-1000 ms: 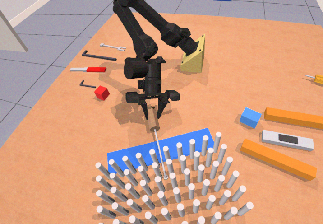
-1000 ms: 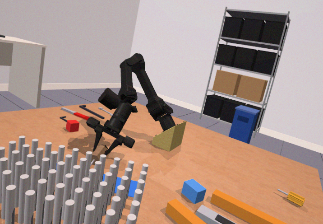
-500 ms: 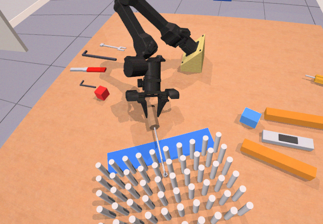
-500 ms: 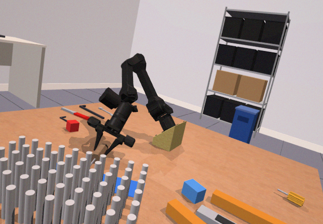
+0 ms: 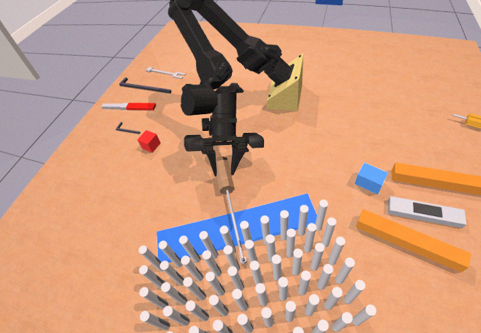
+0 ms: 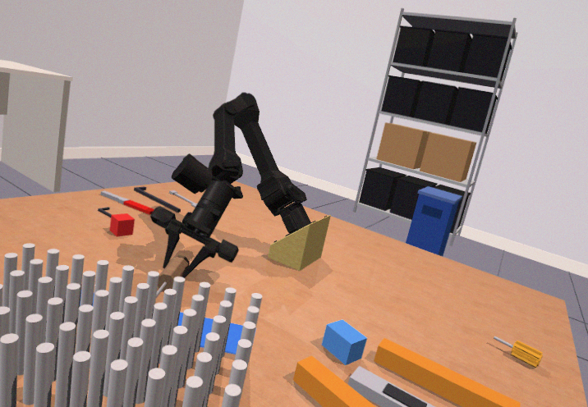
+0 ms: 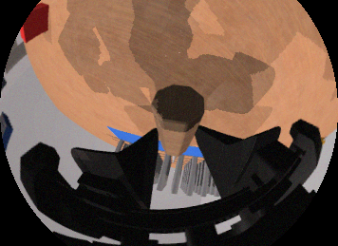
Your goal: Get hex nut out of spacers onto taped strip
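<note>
My gripper [image 5: 224,174] [image 6: 175,271] [image 7: 176,130] is shut on the wooden handle [image 5: 226,184] [image 7: 178,104] of a thin-shafted tool, low behind the blue taped strip [image 5: 277,206] [image 6: 233,336] [image 7: 130,136]. The metal shaft [image 5: 233,219] crosses above the strip and passes between two front-row spacers. Its tip [image 5: 242,260] lies among the standing metal spacers [image 5: 297,264] [image 6: 132,365] [image 7: 177,179], just inside the front row. A small pale ring-like shape shows at the tip; I cannot tell nut from hook there. The visible spacers stand upright.
A red cube [image 5: 148,141] [image 6: 121,225], a red-handled tool [image 5: 140,106], two dark L-shaped hooks [image 5: 146,86] [image 5: 129,129] and a forked tool [image 5: 166,72] lie at the left. A blue block [image 5: 371,178], orange bars [image 5: 413,240] [image 5: 437,178], a grey bar [image 5: 401,208] and a yellow-handled screwdriver [image 6: 526,353] lie right.
</note>
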